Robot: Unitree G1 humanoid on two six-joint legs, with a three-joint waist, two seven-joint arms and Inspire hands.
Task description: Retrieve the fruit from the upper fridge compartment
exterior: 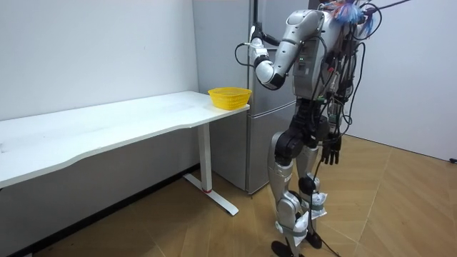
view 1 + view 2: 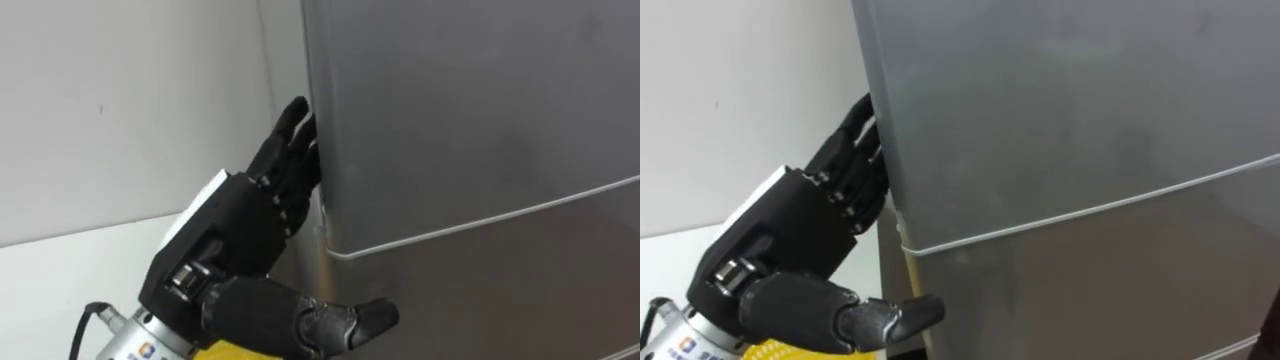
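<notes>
The grey fridge (image 1: pixel 258 150) stands with its upper door (image 2: pixel 480 110) closed. A thin seam (image 2: pixel 480 222) divides it from the lower door. My left hand (image 2: pixel 235 235) is raised at the upper door's left edge. Its fingers (image 2: pixel 290 135) are straight and lie against that edge, and the thumb (image 2: pixel 360 320) points right under the seam. In the right eye view the left hand (image 2: pixel 790 240) has its fingertips tucked behind the door's edge. In the room view I stand upright facing the fridge, with my right hand (image 1: pixel 330 151) hanging relaxed at my side.
A yellow basket (image 1: pixel 229 97) sits on the end of the white table (image 1: pixel 107 128) right beside the fridge, just below my left arm. A white wall (image 2: pixel 130 100) runs behind the table. Wooden floor (image 1: pixel 400 207) lies behind me.
</notes>
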